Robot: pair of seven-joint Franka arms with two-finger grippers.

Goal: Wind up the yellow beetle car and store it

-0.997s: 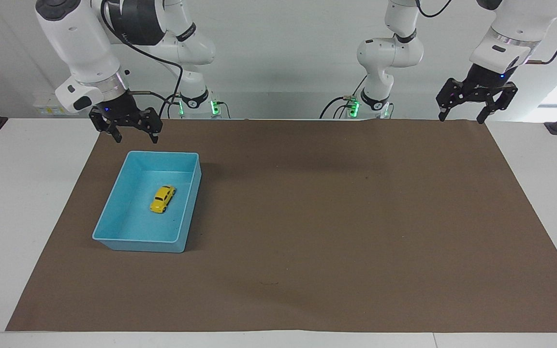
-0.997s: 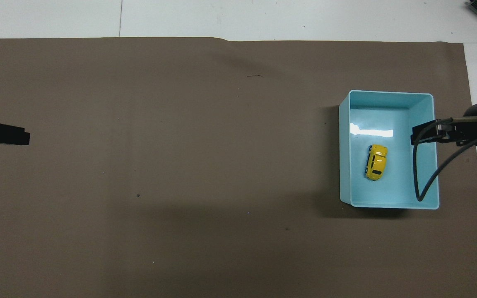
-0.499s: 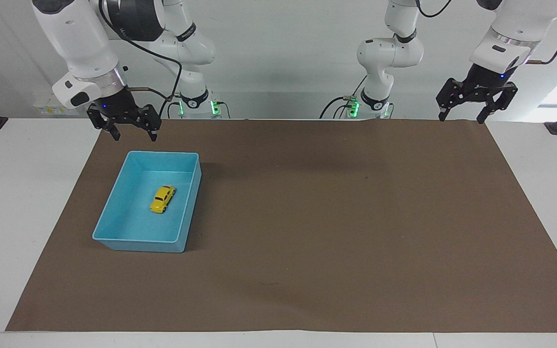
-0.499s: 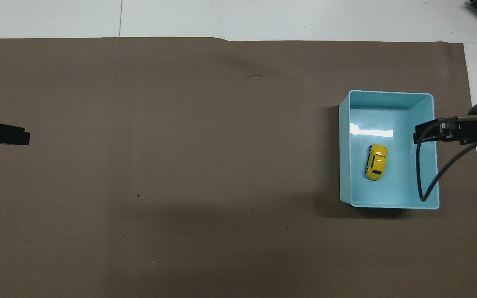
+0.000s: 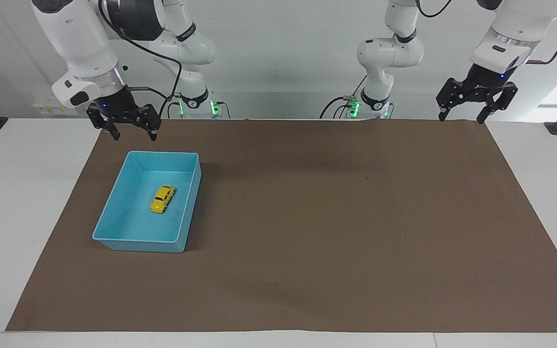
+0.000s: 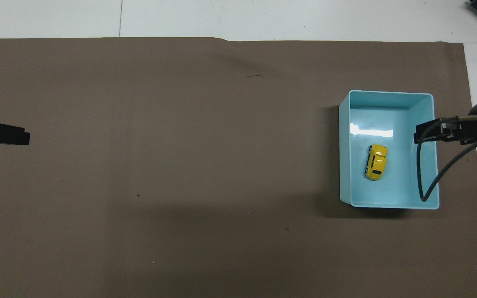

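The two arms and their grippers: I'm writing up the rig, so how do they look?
Both arms are glossy white with rounded links and dark joint bands. The right gripper and left gripper are black, two-fingered, with angular linkages, each below a silver wrist ring showing a small blue light. Black cables run along the arms; green lights glow at both bases.

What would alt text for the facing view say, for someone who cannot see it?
A yellow beetle car sits inside a light blue bin on a brown mat, toward the right arm's end of the table. The right end effector hangs open above the mat beside the bin; the left end effector waits open.
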